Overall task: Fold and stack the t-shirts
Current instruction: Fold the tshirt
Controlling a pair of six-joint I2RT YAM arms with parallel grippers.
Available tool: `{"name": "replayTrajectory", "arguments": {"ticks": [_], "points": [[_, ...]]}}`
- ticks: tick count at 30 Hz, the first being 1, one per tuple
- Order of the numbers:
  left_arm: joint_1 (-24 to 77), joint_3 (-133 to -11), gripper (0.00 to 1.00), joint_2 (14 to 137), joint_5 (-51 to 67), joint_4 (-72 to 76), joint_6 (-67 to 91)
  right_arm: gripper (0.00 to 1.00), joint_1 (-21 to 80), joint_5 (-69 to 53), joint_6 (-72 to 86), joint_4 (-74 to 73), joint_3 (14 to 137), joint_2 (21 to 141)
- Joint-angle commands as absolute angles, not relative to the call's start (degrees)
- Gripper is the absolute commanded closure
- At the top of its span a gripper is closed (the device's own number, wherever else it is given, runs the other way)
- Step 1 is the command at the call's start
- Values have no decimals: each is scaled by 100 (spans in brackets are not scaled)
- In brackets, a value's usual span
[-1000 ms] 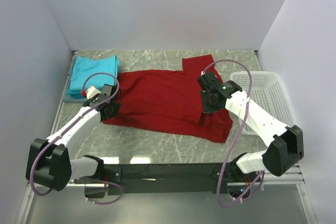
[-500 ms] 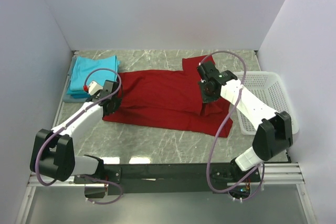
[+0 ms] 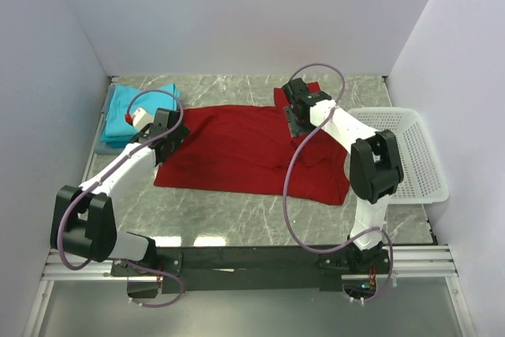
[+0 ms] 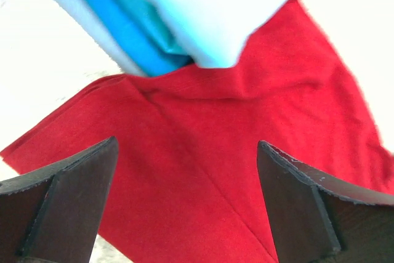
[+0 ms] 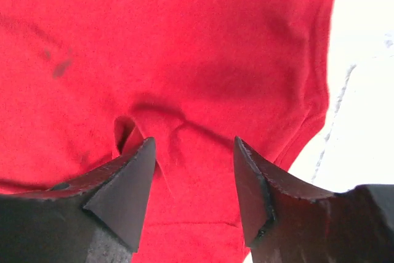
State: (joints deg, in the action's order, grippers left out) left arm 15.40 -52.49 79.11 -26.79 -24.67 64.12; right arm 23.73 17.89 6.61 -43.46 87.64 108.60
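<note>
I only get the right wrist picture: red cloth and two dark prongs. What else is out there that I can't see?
Observer: A white lattice basket stands at the right end of the table, beside the red t-shirt you are looking at.
Operator: Any other clothes?
Observer: Yes, folded teal t-shirts lie stacked in the far left corner, next to the red one's left end.
Operator: And the other arm?
Observer: The left gripper hangs wide open over the red shirt's left end, with nothing between its fingers.
</note>
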Motion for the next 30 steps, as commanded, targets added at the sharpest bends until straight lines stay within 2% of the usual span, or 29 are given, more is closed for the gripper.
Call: {"name": "replayTrajectory", "arguments": {"ticks": [1,4,7,8,9,10,14,19,25,30], "points": [[1529,-5494,1,7507,-2523,-2408,6065,39,2320,2382,869,-4070,9115,10645],[1529,-5414,0,7313,-2146,-2382,5942,38,2312,2154,1115,-3868,8483,9953],[1538,-5169,1,7129,-1463,-2128,5749,36,2320,1321,1440,-3508,7491,9179],[1564,-4959,1,7076,-1276,-1805,5722,36,2312,701,1511,-3315,6992,9010],[1582,-4827,0,7040,-1092,-1610,5687,22,2320,399,1581,-3192,6744,8852],[1591,-4695,1,6970,-620,-1400,5600,22,2312,117,1704,-3051,6489,8711],[1661,-4115,1,7040,-46,-616,5485,19,2320,-1010,1889,-2217,5504,8411],[1661,-3674,1,7408,518,175,5519,18,2312,-687,1969,-2048,5581,8989],[1652,-3191,1,7497,185,325,5511,18,2137,-633,1898,-1679,5862,9587],[1626,-3050,1,7497,18,229,5397,18,1864,156,1916,-1644,6266,10036]]}}
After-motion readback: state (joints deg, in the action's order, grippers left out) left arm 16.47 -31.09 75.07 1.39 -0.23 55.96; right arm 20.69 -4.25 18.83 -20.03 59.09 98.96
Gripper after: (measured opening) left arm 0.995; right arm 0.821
